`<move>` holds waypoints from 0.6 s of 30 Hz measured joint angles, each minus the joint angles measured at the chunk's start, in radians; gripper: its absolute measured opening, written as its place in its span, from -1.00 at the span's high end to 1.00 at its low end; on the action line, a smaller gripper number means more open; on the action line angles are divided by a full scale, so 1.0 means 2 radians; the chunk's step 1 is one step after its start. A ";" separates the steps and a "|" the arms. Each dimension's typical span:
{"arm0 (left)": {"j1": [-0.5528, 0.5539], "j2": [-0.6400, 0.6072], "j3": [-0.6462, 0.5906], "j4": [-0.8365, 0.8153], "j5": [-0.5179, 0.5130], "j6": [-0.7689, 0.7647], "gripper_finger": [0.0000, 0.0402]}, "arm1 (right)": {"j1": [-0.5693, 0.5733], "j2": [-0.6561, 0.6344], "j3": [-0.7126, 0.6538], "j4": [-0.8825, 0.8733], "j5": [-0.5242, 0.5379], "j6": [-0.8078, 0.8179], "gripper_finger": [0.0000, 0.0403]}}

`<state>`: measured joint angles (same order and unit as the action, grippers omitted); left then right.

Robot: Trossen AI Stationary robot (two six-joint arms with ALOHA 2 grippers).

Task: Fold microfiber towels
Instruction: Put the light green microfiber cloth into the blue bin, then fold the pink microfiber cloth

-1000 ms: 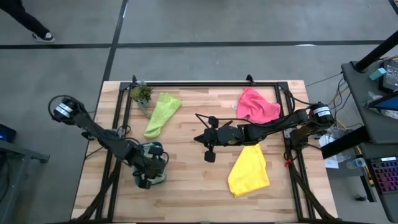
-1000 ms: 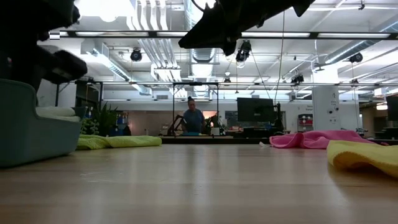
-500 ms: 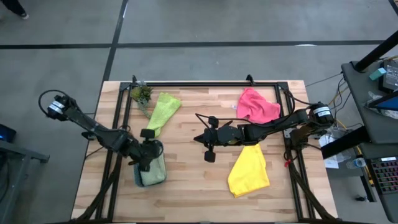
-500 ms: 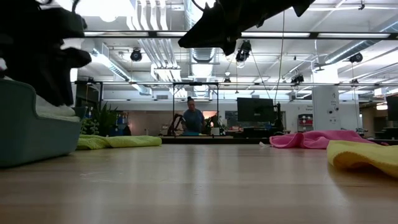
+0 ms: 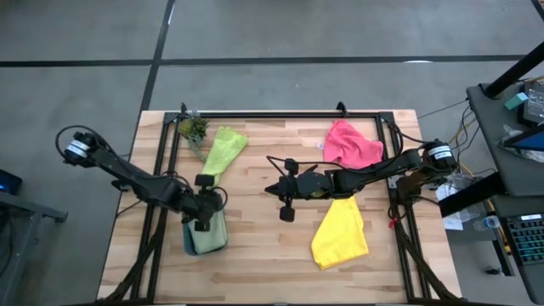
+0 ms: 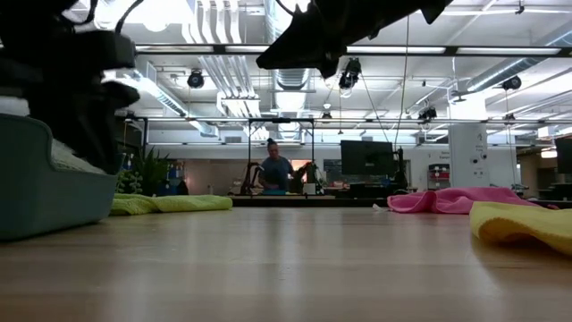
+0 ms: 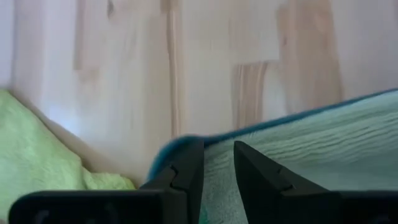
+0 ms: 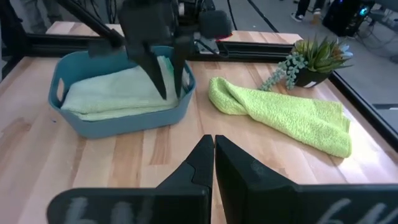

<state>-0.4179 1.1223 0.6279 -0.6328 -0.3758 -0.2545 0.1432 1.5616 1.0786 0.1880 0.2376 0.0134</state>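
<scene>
Sage towel (image 5: 206,237) is lying folded in the teal tray (image 5: 189,244) at the table's (image 5: 255,263) front left (in the right wrist view it's filling the tray (image 8: 118,118), pale green (image 8: 112,90)). Lime towel (image 5: 219,155) is lying bunched at the back left, just beside the plant (image 5: 193,128). Pink towel (image 5: 350,144) is sitting crumpled at the back right; yellow towel (image 5: 340,234) is lying in front of it, near the right edge, the two apart.

Left gripper (image 5: 202,219) is hanging over the tray's back end, fingers narrowly parted and holding nothing; the wrist view is showing the fingertips (image 7: 193,165) over the tray rim and the sage cloth. Right gripper (image 5: 285,209) is hovering above bare wood mid-table, fingers pressed together, empty, well apart from every towel.

A person (image 6: 274,170) is standing in the room beyond the table.
</scene>
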 joint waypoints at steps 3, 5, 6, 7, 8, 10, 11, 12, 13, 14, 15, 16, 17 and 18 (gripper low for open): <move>0.000 -0.006 0.033 -0.021 0.000 0.012 0.63 | 0.000 0.000 0.000 -0.006 0.000 -0.019 0.96; 0.001 -0.008 0.057 -0.030 0.000 0.028 0.63 | 0.000 0.000 0.000 -0.022 0.000 -0.034 0.96; 0.001 -0.009 0.067 -0.030 0.000 0.037 0.63 | -0.001 0.000 0.000 -0.031 0.000 -0.043 0.96; 0.004 -0.011 0.077 -0.029 0.000 0.045 0.63 | -0.002 0.000 0.000 -0.041 0.000 -0.048 0.96; 0.008 -0.013 0.088 -0.029 -0.001 0.052 0.63 | -0.003 0.000 0.000 -0.052 0.000 -0.054 0.96; 0.021 -0.015 0.106 -0.025 -0.012 0.059 0.63 | -0.009 -0.001 0.000 -0.070 -0.001 -0.058 0.96; 0.028 -0.016 0.113 -0.026 -0.014 0.063 0.63 | -0.013 -0.001 0.000 -0.076 0.000 -0.058 0.96; 0.036 -0.018 0.118 -0.029 -0.015 0.066 0.63 | -0.016 -0.001 0.000 -0.082 0.000 -0.056 0.96; 0.043 -0.020 0.123 -0.028 -0.015 0.070 0.63 | -0.020 -0.001 0.000 -0.086 0.000 -0.050 0.96; 0.048 -0.022 0.126 -0.026 -0.015 0.079 0.63 | -0.024 -0.001 0.000 -0.089 0.001 -0.041 0.96; 0.052 -0.025 0.126 -0.023 -0.016 0.092 0.63 | -0.028 -0.001 0.000 -0.091 0.001 -0.030 0.96; 0.055 -0.029 0.124 -0.014 -0.020 0.107 0.63 | -0.032 -0.002 0.000 -0.094 0.004 -0.015 0.96; 0.056 -0.033 0.120 0.001 -0.025 0.124 0.63 | -0.036 -0.002 0.001 -0.101 0.015 0.003 0.96; 0.057 -0.037 0.115 0.022 -0.028 0.144 0.63 | -0.039 -0.002 0.005 -0.119 0.031 0.022 0.96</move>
<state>-0.3032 1.0474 0.8581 -0.5879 -0.4315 0.0344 0.0653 1.5581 1.0892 -0.0505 0.3000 0.0582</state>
